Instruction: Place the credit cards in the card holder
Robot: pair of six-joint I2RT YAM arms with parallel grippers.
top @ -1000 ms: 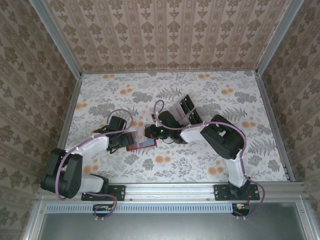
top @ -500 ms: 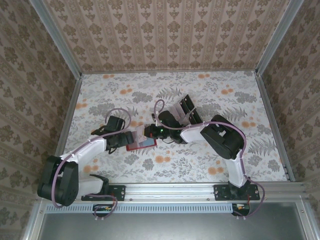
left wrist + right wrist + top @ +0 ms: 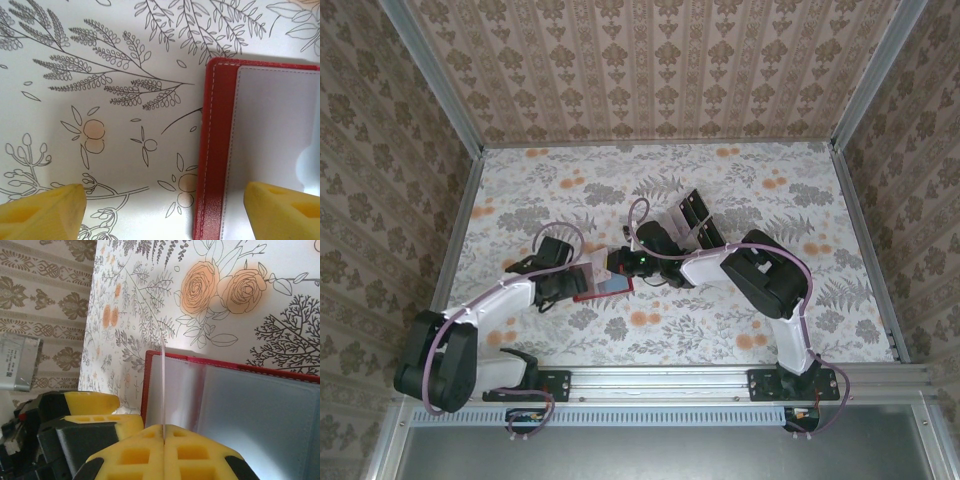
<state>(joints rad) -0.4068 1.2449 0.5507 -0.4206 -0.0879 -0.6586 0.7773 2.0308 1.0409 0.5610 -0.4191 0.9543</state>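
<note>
Right gripper (image 3: 163, 432) pressed together on a thin, pale rectangular card (image 3: 163, 385), held upright and edge-on. Just beyond, lying open on the floral-printed tabletop (image 3: 100, 100): red leather-like folding wallet (image 3: 240, 405), pale pockets up. Left gripper (image 3: 162, 200) spread wide astride its stitched edge.

Red card holder (image 3: 610, 287) open flat, credit card (image 3: 163, 390) edge-on above

A staged robot test cell of a lab kind is shown. A table covered with a white floral-printed sheet (image 3: 550, 170) is boxed in by beige damask-papered wall panels (image 3: 660, 70). At the table's near edge, a white-and-black left arm (image 3: 495, 298) and a matching right arm (image 3: 775, 290) are bolted to a bare aluminium rail (image 3: 660, 380).
</note>
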